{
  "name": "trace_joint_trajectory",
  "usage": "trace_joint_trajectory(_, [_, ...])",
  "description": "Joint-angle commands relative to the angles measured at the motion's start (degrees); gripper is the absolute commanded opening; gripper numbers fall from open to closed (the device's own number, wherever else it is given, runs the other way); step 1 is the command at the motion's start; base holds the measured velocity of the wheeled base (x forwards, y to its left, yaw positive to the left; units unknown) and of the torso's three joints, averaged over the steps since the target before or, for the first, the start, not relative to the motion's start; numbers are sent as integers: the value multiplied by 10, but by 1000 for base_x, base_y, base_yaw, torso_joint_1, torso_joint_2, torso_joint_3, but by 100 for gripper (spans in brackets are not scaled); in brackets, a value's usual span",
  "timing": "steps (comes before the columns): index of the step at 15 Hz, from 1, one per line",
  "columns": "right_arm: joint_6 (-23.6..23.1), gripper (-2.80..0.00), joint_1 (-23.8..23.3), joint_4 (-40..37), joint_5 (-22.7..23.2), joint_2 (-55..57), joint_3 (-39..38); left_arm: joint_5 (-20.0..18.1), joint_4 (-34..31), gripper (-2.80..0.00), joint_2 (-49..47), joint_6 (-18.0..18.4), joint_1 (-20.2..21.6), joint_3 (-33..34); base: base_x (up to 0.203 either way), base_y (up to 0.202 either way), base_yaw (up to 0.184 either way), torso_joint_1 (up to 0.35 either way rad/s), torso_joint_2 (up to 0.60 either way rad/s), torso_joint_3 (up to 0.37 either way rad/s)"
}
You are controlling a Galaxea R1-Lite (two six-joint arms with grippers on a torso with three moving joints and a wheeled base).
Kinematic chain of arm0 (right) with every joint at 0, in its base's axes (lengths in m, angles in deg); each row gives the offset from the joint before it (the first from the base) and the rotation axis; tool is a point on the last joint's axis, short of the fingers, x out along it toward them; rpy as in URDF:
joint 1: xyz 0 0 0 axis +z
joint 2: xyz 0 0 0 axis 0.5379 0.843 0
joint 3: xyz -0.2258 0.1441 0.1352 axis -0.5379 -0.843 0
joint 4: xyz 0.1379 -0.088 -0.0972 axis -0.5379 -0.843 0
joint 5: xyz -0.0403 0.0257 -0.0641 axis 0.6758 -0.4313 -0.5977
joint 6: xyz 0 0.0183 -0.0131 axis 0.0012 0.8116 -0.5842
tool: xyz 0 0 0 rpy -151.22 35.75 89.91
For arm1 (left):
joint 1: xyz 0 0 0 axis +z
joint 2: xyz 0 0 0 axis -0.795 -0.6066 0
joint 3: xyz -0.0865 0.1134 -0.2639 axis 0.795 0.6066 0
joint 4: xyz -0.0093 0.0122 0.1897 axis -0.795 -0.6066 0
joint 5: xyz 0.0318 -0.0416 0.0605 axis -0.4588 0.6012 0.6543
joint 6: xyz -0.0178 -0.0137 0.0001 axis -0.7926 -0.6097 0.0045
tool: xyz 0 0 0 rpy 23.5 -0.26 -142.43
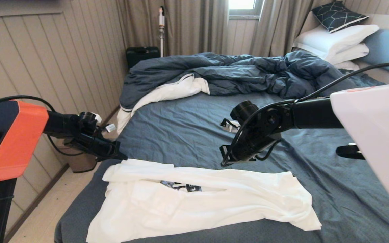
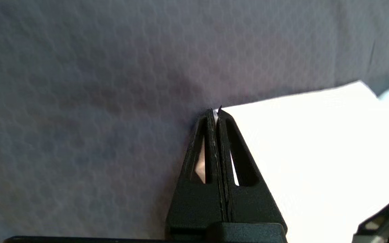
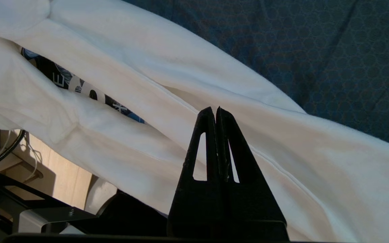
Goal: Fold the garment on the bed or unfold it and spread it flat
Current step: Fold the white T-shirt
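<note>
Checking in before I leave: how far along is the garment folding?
Early. Done: the white garment lies lengthwise-folded on the bed. In hand: the left gripper is shut on its far corner; the right gripper, shut, hangs above the cloth's far edge holding nothing. Left: the remaining folds.

Bedroom interior. Left: a wall of pale vertical panelling (image 1: 46, 60) above a light wood-plank floor (image 1: 51, 206). Far side: full-length grey-beige curtains (image 1: 194, 27) flanking a small window (image 1: 241, 6) that admits bright daylight. A stick vacuum (image 1: 161, 30) stands upright against the curtains, with a dark case (image 1: 142, 54) on the floor just beside it.
</note>
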Motion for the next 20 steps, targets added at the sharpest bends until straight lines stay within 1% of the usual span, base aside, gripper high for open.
trace_joint_trajectory(1, [1,-280,1,-2,2,-1,0,-2,-1,-280,13,4,0,13,0,0,0,0,0,0])
trace_joint_trajectory(5, [1,-280,1,-2,2,-4,-1,-3,-1,-280,35,7,1,17,0,0,0,0,0,0])
trace_joint_trajectory(7, [2,-280,1,-3,1,-15,-6,-5,-8,-280,70,6,0,23,0,0,0,0,0,0])
trace_joint_trajectory(8, [2,-280,1,-3,1,-17,-9,-12,-15,-280,83,7,0,29,0,0,0,0,0,0])
trace_joint_trajectory(10, [3,-280,1,-3,1,-34,-26,-43,-32,-280,116,10,0,56,0,0,0,0,0,0])
trace_joint_trajectory(11, [4,-280,2,-3,0,-38,-27,-48,-35,-280,124,11,0,66,0,0,0,0,0,0])
trace_joint_trajectory(14, [5,-280,3,-3,0,-57,-46,-53,-35,-280,174,15,0,119,0,0,0,0,0,0])
trace_joint_trajectory(18, [7,-280,3,-2,0,-86,-81,-64,-33,-280,261,53,0,235,0,0,0,0,0,0])
trace_joint_trajectory(19, [7,-280,3,-2,0,-90,-85,-64,-33,-280,273,59,0,250,0,0,0,0,0,0])
trace_joint_trajectory(20, [7,-280,3,-2,0,-104,-102,-64,-33,-280,298,65,0,282,0,0,0,0,0,0])
